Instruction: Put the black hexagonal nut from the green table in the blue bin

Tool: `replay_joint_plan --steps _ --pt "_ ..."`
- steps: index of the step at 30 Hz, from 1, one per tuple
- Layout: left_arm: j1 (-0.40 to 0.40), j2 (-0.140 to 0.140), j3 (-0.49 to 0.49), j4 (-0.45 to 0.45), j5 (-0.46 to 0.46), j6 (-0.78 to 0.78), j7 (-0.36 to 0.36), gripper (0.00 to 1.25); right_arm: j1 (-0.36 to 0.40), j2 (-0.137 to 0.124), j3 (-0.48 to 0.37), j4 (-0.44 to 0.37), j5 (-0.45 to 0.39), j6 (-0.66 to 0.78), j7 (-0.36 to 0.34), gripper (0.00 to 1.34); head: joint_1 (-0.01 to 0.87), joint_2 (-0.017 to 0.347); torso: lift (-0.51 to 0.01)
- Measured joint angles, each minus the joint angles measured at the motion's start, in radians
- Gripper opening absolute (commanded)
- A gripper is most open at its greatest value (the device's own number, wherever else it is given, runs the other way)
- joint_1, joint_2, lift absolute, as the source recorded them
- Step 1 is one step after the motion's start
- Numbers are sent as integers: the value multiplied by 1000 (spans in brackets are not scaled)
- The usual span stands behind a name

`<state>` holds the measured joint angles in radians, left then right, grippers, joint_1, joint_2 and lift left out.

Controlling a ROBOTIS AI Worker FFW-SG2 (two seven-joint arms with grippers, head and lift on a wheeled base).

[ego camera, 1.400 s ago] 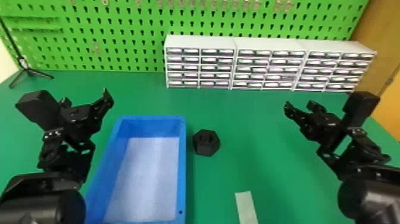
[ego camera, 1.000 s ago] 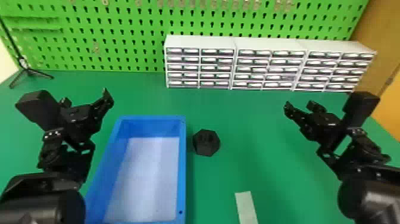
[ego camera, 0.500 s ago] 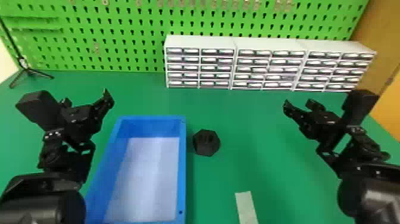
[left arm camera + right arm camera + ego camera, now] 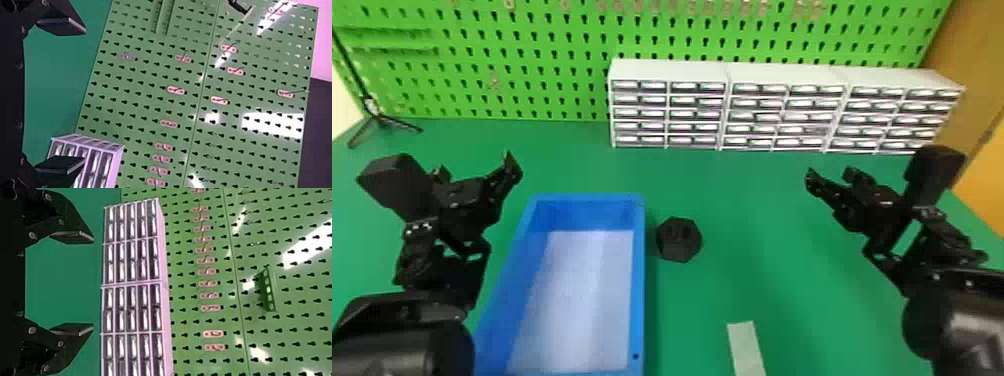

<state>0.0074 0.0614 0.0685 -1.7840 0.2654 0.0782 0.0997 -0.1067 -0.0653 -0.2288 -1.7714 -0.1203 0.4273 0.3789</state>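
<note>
The black hexagonal nut [image 4: 679, 239] lies flat on the green table [image 4: 757, 280], just right of the blue bin [image 4: 639, 280], with a narrow strip of table between them. My left gripper [image 4: 477, 167] is raised at the left, beyond the bin's left side. My right gripper [image 4: 832, 175] is held up well to the right of the nut. In the left wrist view my left gripper [image 4: 82, 96] has its two fingers wide apart with nothing between them. My right gripper [image 4: 93, 282] likewise stands open and holds nothing in the right wrist view.
White drawer cabinets [image 4: 782, 107] stand along the table's back, before a green pegboard [image 4: 532, 65]. A small black tripod [image 4: 377, 117] is at the back left. A pale strip [image 4: 746, 347] lies on the table near the front, right of the bin.
</note>
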Motion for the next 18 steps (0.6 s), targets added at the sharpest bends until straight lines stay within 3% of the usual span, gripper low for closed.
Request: replay_joint_plan --steps 18 --pt "-6 0 13 0 -2 -1 0 1123 -65 -53 72 -133 42 495 0 862 692 8 -97"
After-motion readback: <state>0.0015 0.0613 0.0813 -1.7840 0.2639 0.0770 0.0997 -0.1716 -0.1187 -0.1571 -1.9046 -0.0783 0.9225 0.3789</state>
